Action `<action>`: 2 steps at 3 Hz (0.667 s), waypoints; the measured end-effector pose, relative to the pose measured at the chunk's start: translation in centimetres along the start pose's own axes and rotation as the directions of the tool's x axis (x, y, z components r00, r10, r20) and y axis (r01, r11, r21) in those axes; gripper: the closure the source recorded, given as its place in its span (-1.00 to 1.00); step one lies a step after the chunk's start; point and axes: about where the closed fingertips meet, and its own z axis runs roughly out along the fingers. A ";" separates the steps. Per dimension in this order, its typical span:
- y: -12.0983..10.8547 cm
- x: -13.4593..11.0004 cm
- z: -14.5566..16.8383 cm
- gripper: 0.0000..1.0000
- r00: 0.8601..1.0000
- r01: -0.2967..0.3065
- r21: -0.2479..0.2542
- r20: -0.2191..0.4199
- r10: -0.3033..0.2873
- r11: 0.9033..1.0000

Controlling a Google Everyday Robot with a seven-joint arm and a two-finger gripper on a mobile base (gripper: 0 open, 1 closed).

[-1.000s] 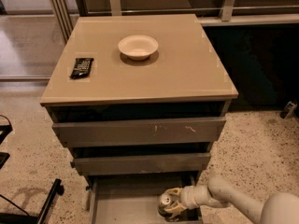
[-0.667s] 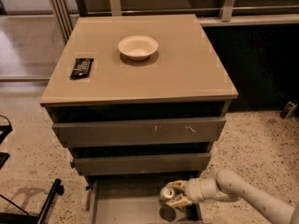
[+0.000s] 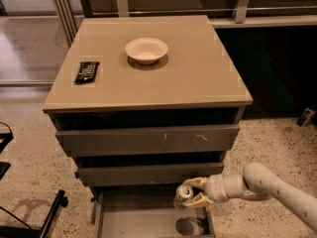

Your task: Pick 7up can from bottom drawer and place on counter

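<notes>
- The glossy tan-beige square bench is forming the flat top of a grey cabinet with three drawers.
- The two-finger cream end effector is hanging below the front edge of the bench, towards its right side, just in front of the middle drawer.
- Its fingers are clamping the small green-and-white 7up can with a silver top, one finger above the can and one below it.
- The can is sitting tilted in the grasp, with its silver top and pull tab facing up and towards the camera.
- The can is hanging clear of the plain grey floor of the pulled-out bottom drawer, and a dark round shadow is lying on that floor directly under it.
- The cream jointed arm is reaching in from the lower right, below the bench's right front corner.
- The middle grey drawer and the scratched grey top drawer front are standing slightly out from under the bench.
- A cream round bowl is resting upright on the bench, near its rear centre.
- A flat dark packet is lying on the bench near its left edge, well apart from the bowl.
</notes>
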 end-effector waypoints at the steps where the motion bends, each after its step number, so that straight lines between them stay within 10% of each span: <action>1: 0.1 0.1 0.1 1.00 1.000 -0.002 -0.001 0.002 0.002 1.000; 2: -0.3 -2.1 -1.6 1.00 1.000 -0.018 0.008 0.012 0.018 1.000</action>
